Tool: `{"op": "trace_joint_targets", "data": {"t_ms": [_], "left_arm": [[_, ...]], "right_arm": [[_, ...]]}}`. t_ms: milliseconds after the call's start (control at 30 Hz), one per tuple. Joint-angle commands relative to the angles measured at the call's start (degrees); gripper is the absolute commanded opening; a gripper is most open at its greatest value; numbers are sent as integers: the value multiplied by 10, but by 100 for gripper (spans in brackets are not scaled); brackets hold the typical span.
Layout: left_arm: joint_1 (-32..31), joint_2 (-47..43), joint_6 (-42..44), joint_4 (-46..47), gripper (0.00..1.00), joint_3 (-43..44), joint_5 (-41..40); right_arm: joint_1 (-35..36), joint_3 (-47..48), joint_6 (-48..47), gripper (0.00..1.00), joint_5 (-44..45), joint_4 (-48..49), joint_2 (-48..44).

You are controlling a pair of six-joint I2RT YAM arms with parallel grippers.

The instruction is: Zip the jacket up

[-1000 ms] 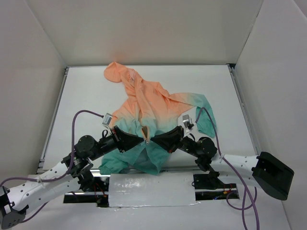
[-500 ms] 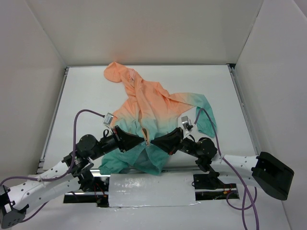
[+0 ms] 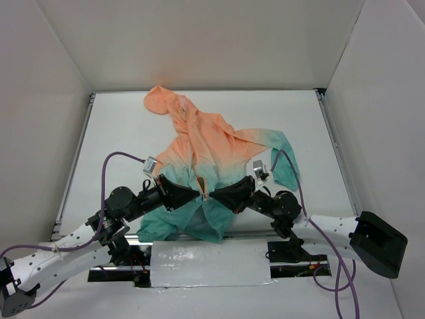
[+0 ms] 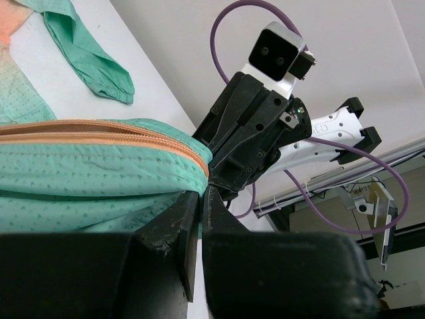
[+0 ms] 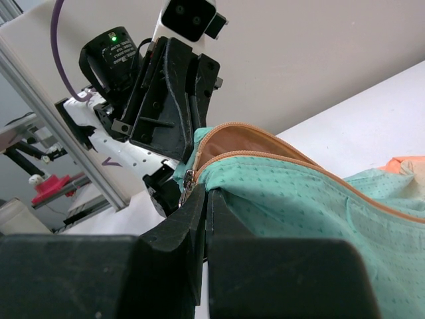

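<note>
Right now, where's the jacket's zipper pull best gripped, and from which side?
Probably the small metal pull at the zipper's low end, from the hem side: it hangs off the teal edge there, and the teeth run away toward the hood.

White table point(image 3: 119, 133), peach-to-teal jacket point(image 3: 206, 143) lying rumpled on it, hood farthest

No text, brand, number or sign legible in any view.
Only candidate: faint white print on black motor housing point(image 5: 109, 52), up-left of jacket point(image 5: 312, 199) in right wrist view, just under small green light point(image 5: 114, 38). Too small and blurred to read.
</note>
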Motion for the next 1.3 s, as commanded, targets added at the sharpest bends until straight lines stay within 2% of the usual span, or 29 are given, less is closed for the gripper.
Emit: {"op": "trace_joint_targets", "data": {"t_ms": [0, 567, 1267], "left_arm": [[2, -8, 8, 40, 0, 16, 8], [2, -10, 1, 50, 0, 7, 12], [1, -17, -5, 43, 0, 6, -3]], "right_arm": [[-3, 11, -6, 0, 6, 106, -8], [-6, 33, -9, 0, 1, 111, 7], [-6, 14, -5, 0, -23, 136, 0]]}}
